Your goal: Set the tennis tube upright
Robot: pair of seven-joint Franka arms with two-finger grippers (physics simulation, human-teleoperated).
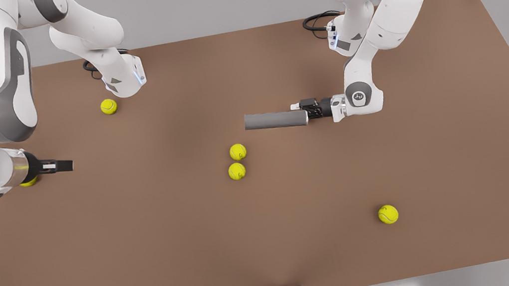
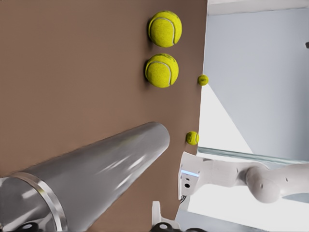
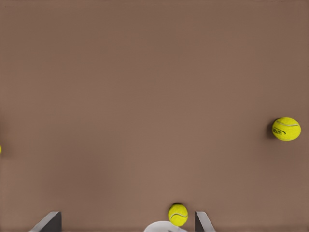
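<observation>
Brown tabletop (image 1: 151, 259) filled the scene, backed by a grey wall with metal struts at the corners. On it lay the tube (image 1: 276, 119), a grey cylinder held level near the table's middle, its long axis running across the front view; whether anything was inside could not be told. The left gripper (image 1: 302, 110), on the arm at the front view's right, was clamped on the tube's end nearest that arm, the rest of the tube pointing toward the front view's left. In the left wrist view the tube (image 2: 96, 179) ran away from the camera with a shiny rim at its near end, and two balls (image 2: 163, 50) lay beyond its far end. The front view placed that same pair (image 1: 237, 161), close together but not touching, just in front of the tube. Another ball (image 1: 109, 106) sat near the far arm base on the front view's left, one ball (image 1: 388, 214) lay apart toward the near right, and one (image 1: 29, 182) showed partly under the right arm's wrist. The right gripper (image 1: 63, 166) hung low over the table at the front view's left, waiting, empty. In the right wrist view its fingertips (image 3: 48, 222) stood well apart, with a ball (image 3: 177, 215) between them on the table and another ball (image 3: 286, 129) off to one side.
</observation>
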